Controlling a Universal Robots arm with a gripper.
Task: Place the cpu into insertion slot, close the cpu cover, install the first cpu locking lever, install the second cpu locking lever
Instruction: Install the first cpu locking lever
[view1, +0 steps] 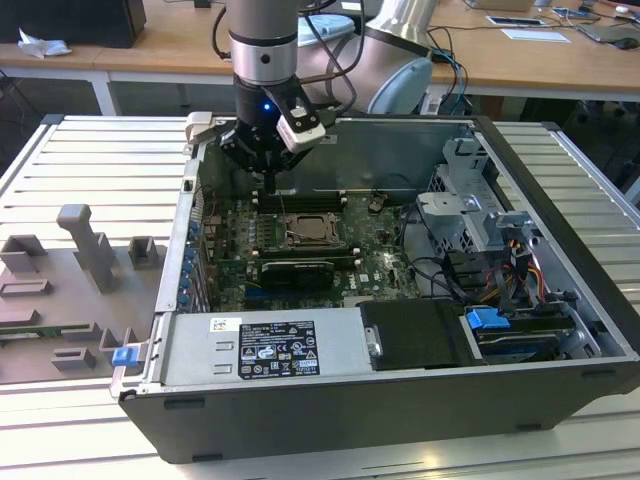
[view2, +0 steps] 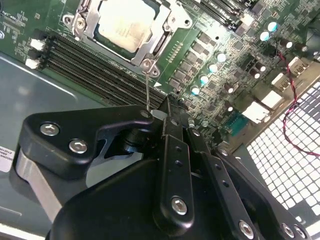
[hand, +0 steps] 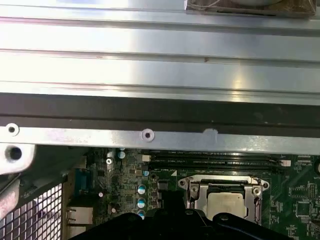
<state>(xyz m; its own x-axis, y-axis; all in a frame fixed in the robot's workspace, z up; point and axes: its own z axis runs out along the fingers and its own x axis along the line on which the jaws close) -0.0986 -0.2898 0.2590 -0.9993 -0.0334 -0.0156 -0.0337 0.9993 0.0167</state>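
The cpu (view2: 122, 25) lies flat in the insertion slot (view1: 315, 232) of the green motherboard (view2: 220, 55), its pale metal top showing through the window of the cpu cover (view2: 167, 31), which is folded down over it. In the first wrist view the cpu (hand: 227, 202) sits inside the same silvery frame. A thin wire locking lever (view2: 146, 85) rises from the socket's corner up to my gripper (view2: 167, 112). The black fingers are shut; I cannot tell whether they pinch the lever's end. In the exterior view my gripper (view1: 270, 185) hangs just beyond the socket's far left corner.
Long black memory slots (view2: 95, 65) run beside the socket. The case's back wall (hand: 160, 107) stands close behind the gripper. A black graphics card (view1: 295, 270), the power supply (view1: 265, 345), a drive cage (view1: 465, 215) and cables (view1: 500, 285) fill the case. Grey fixtures (view1: 85, 250) stand outside it.
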